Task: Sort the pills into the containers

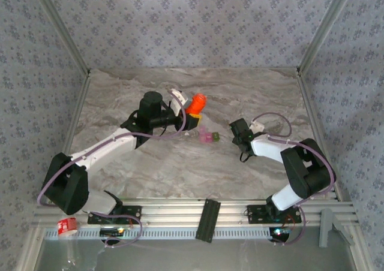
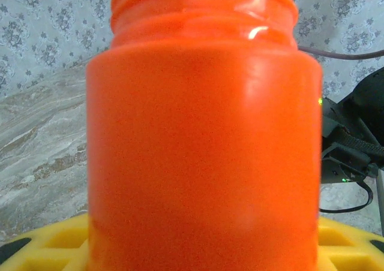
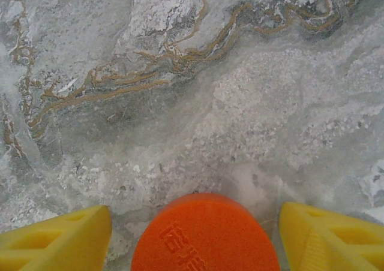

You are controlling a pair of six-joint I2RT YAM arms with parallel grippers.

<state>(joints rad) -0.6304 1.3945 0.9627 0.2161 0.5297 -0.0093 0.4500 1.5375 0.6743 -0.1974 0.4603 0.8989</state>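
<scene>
My left gripper [image 1: 191, 120] is shut on a bright orange bottle [image 1: 195, 103], held tilted near the table's middle. In the left wrist view the bottle [image 2: 204, 133] stands uncapped, its threaded neck bare, between my yellow fingers [image 2: 51, 241]. The containers [image 1: 207, 136], a small pink and green joined pair, sit on the marble just right of that gripper. My right gripper [image 1: 238, 129] is open, low over the table. An orange cap [image 3: 205, 235] lies flat on the marble between its yellow fingers [image 3: 60, 241], apart from both. The pills are out of view.
Patterned walls and metal posts close the table on three sides. A black bar [image 1: 208, 220] lies across the front rail, with a red-and-white item [image 1: 67, 225] at the left and a grey bracket [image 1: 327, 226] at the right. The right arm's cable [image 1: 273, 122] loops behind its gripper.
</scene>
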